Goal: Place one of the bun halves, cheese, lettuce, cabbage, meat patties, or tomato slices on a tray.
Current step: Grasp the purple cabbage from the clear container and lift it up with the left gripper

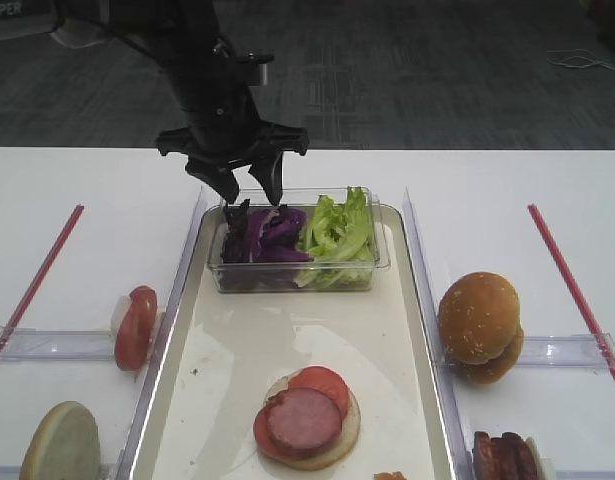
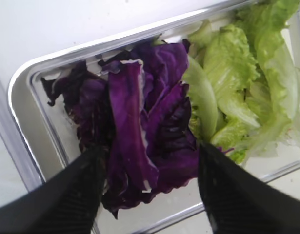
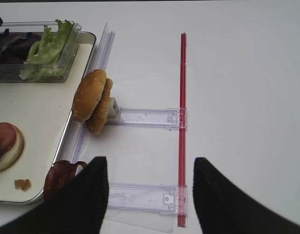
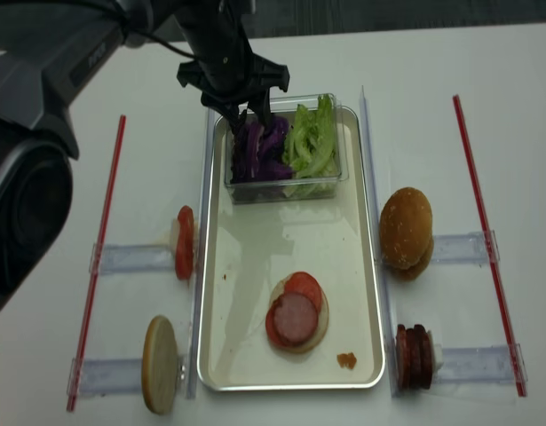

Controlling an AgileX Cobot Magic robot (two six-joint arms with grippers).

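My left gripper (image 1: 251, 186) (image 2: 150, 195) is open and hangs just over the purple cabbage (image 2: 140, 131) (image 1: 262, 238), one finger on each side of it. Green lettuce (image 2: 237, 83) (image 1: 337, 232) lies beside it in a clear tub (image 1: 297, 275) at the far end of the cream tray (image 1: 237, 350) (image 4: 255, 355). On the tray sits a bun half (image 1: 332, 445) topped with a tomato slice (image 1: 324, 381) and a meat patty (image 1: 302, 420). My right gripper (image 3: 150, 195) is open over bare table, with nothing between its fingers. I see no cheese.
Left of the tray, tomato slices (image 4: 184, 242) and a bun half (image 4: 160, 364) stand on clear holders. On the right are stacked bun halves (image 4: 406, 226) (image 3: 93, 100) and meat patties (image 4: 415, 355) (image 3: 59, 178). Red strips (image 4: 99, 257) (image 3: 182, 126) edge both sides. A small orange scrap (image 4: 346, 359) lies on the tray.
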